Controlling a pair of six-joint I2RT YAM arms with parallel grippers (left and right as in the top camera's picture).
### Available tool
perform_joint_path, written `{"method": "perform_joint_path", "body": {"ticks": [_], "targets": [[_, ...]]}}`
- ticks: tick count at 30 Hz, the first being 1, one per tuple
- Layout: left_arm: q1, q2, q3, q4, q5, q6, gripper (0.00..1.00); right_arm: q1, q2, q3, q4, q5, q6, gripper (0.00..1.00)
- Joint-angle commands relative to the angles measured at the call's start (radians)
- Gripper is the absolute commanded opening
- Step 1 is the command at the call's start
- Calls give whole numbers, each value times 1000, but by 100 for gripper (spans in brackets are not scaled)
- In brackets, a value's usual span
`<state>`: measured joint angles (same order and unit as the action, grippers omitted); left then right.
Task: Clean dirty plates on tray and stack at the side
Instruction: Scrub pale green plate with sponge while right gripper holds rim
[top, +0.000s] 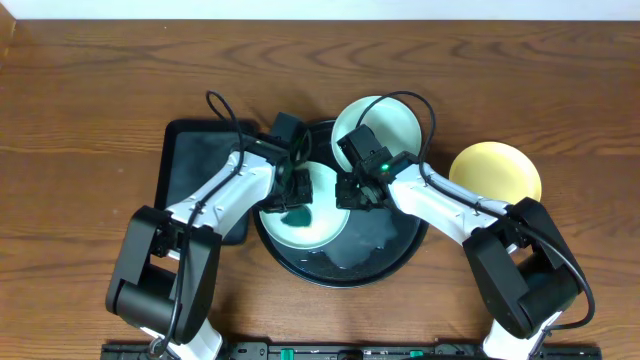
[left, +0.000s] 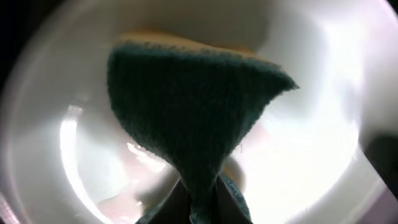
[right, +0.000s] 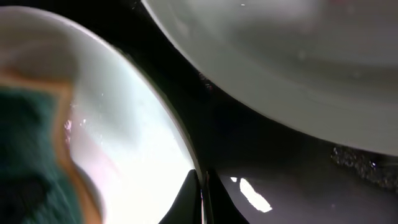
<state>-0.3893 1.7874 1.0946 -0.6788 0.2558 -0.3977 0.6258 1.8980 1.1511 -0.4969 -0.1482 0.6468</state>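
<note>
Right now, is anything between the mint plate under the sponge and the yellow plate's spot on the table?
Yes. The right arm lies straight across the path from the light mint round plastic plate to the pale yellow round plate, and the round black tray has a raised rim to clear.
</note>
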Motion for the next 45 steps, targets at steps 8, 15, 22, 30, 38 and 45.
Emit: {"method": "perform_joint_path", "body": {"ticks": [8,15,22,30,38,45], "targets": [[-6,5,-15,56,-147,-140,8,-10,21,8,-8,16,14,1],[-6,4,-14,86,-358,-215,7,-10,21,8,-8,16,14,1],[-6,-3,-10,10,-211,-183,7,-10,21,8,-8,16,14,1],[-8,-4,-10,-60,225,77,8,-10,21,8,-5,16,14,1],[-8,-4,-10,14,222,74,8,-10,21,8,-5,16,14,1],[-8,-4,-10,93,-99,-18,7,-10,21,8,-5,16,14,1]]}}
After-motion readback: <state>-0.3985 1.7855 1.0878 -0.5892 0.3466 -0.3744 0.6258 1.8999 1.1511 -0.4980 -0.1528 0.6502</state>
